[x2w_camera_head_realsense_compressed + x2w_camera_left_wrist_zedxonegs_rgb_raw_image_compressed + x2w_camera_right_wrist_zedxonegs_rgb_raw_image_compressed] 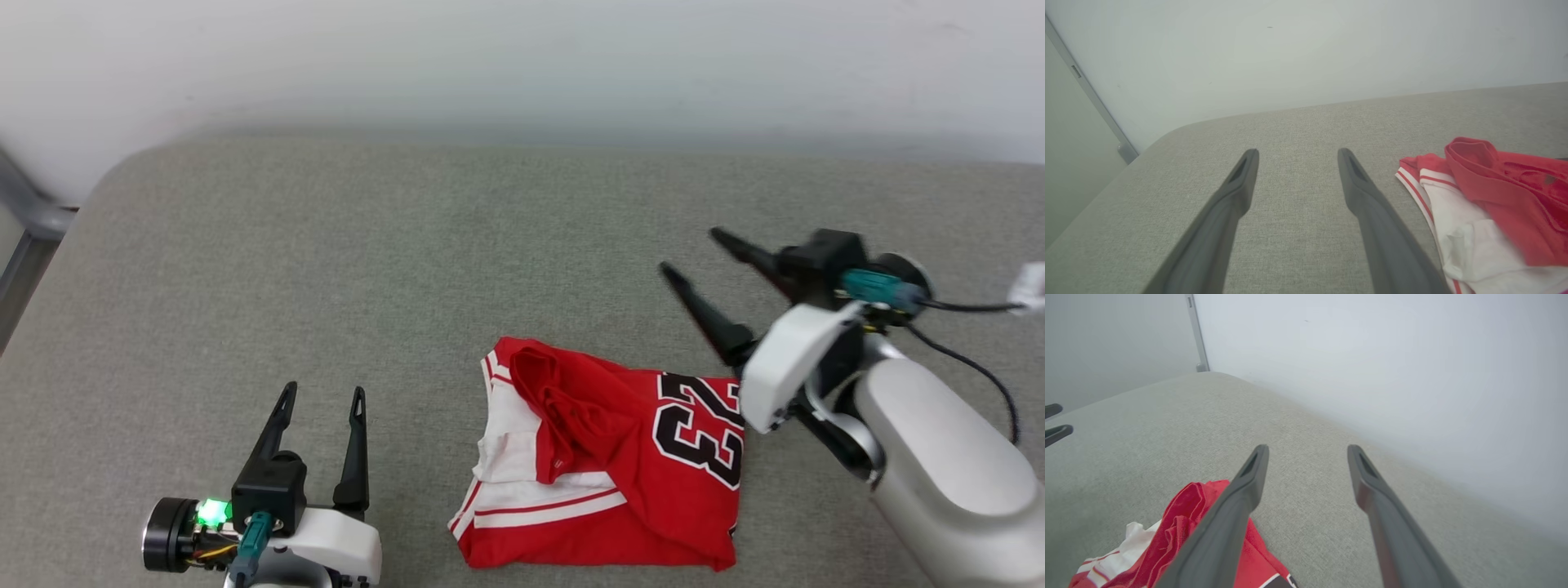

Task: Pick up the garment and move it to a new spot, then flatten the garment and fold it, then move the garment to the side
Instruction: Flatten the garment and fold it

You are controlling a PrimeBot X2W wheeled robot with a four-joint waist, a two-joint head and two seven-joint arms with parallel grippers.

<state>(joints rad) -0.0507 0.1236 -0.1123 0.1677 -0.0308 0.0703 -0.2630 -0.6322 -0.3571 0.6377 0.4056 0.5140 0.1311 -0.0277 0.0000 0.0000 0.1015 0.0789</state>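
The garment (604, 457) is a red jersey with white sleeves and a black-and-white "23" print, lying folded into a rough rectangle near the front of the grey surface. My right gripper (692, 253) hovers just above and behind its right end, jaws wide open and empty. In the right wrist view the garment (1184, 535) lies low at the left under my fingers (1241, 506). My left gripper (322, 396) rests open at the lower left, apart from the cloth. The left wrist view shows the garment (1490, 212) to the right of that gripper (1294, 157).
The grey padded surface (367, 245) stretches wide to the left and behind the garment. A pale wall (522, 57) runs along the back. A grey metal frame post (33, 212) stands at the far left corner. A black cable (971, 367) trails from my right wrist.
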